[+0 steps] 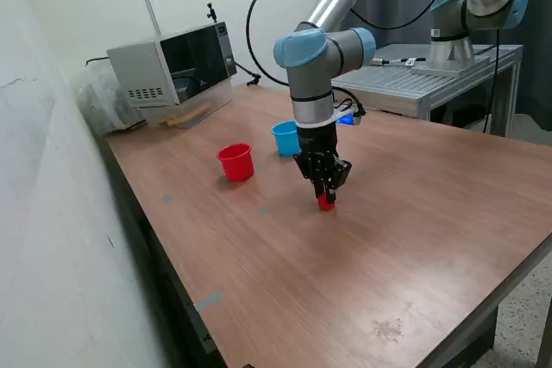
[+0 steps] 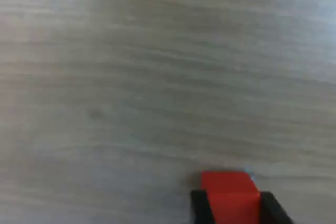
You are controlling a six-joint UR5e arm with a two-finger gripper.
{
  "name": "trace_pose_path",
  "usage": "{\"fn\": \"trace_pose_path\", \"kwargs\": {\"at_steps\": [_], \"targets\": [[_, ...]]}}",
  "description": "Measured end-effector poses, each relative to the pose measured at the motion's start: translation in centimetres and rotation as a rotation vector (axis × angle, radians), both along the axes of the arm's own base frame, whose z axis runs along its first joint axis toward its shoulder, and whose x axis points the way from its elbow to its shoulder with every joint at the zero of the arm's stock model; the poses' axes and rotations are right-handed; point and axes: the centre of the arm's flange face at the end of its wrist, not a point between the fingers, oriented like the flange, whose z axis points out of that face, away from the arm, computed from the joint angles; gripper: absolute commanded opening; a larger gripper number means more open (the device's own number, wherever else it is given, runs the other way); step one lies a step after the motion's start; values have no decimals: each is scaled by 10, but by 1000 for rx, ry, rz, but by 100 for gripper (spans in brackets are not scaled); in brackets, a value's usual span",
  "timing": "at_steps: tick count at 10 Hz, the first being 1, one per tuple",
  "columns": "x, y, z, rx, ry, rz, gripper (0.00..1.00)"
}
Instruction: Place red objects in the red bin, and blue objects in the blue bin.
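The table (image 1: 414, 239) is reddish-brown wood grain with a few pale grey smudges. The 1 cube (image 2: 229, 195) in view is bright red, set between black fingers (image 2: 198, 207). One cup (image 1: 235, 162) is red, the other cup (image 1: 285, 137) light blue. The arm (image 1: 321, 49) is silver with light-blue joints, and the gripper (image 1: 324, 196) is black.

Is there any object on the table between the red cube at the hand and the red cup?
Nothing visible is. The red cube sits between the fingers of the hand, and only bare table lies between it and the red cup. The blue cup stands off that line.
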Motion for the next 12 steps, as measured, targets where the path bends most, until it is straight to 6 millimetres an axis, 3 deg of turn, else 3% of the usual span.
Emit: {"fn": "trace_pose_path", "kwargs": {"at_steps": [3, 6, 9, 10, 12], "targets": [[-12, 42, 55, 97, 108, -50, 0], [-26, 121, 109, 152, 196, -155, 0], [-31, 206, 123, 177, 210, -251, 0], [-30, 225, 123, 181, 207, -269, 0], [-29, 246, 120, 183, 198, -287, 0]]}}
